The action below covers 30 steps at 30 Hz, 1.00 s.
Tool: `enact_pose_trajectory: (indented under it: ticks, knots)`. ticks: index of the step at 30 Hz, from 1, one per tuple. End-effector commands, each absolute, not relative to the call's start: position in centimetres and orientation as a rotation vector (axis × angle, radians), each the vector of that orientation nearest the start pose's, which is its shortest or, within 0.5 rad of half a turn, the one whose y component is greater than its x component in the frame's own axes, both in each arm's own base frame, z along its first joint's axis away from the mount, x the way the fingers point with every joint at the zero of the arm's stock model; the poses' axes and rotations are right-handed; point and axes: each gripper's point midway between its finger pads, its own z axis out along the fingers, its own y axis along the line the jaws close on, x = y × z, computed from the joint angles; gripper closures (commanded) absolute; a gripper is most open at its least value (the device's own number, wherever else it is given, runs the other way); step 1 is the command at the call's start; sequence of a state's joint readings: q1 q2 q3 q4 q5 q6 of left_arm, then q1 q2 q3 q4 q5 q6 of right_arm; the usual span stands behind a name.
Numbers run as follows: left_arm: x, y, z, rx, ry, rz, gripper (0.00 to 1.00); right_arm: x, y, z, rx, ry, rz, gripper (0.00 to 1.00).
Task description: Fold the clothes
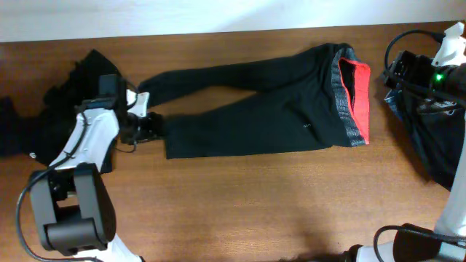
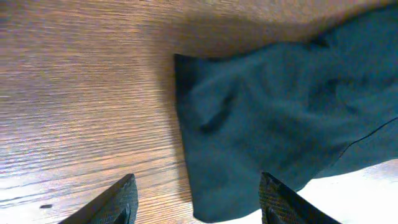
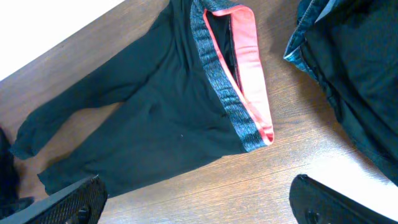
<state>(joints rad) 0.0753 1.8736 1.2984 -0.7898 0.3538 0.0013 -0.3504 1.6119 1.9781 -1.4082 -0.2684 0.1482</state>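
wooden table (image 1: 240, 211) | 1 black trousers (image 1: 247, 109) | 2 other dark garments (image 1: 69, 84) | left tool (image 2: 198, 182), right tool (image 3: 198, 182) both agape, empty

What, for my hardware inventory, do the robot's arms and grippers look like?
The left arm has white shell links on black joints, with a black cable looping beside it. The right arm is mostly black with a white top piece, a lit green light and black cables. Fingers on both grippers are black and tapered.
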Motion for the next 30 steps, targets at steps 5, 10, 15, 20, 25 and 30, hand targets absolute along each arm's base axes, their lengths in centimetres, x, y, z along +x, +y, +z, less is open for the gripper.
enact_pose_trajectory:
  ticks: [5,10,15,20,25,30]
  knots:
    - [38.1,-5.2,4.6,-0.039,2.842,-0.684,0.42,35.4,-7.9,31.6,0.523,2.515,0.285,0.01]
    - [37.5,-5.8,3.6,-0.048,2.808,-0.785,0.44,35.4,-7.9,31.6,0.523,2.515,0.285,0.01]
    - [37.2,-4.9,3.2,-0.086,2.81,-0.783,0.44,35.4,-7.9,31.6,0.523,2.515,0.286,0.01]
    - [36.8,-4.9,2.6,-0.093,2.815,-0.785,0.46,35.4,-7.9,31.6,0.522,2.515,0.29,0.01]
    - [35.6,-5.0,0.9,-0.107,2.823,-0.789,0.5,35.4,-7.9,31.6,0.522,2.514,0.29,0.01]
    - [35.2,-5.2,0.5,-0.108,2.822,-0.801,0.55,35.4,-7.8,31.6,0.52,2.514,0.295,0.01]
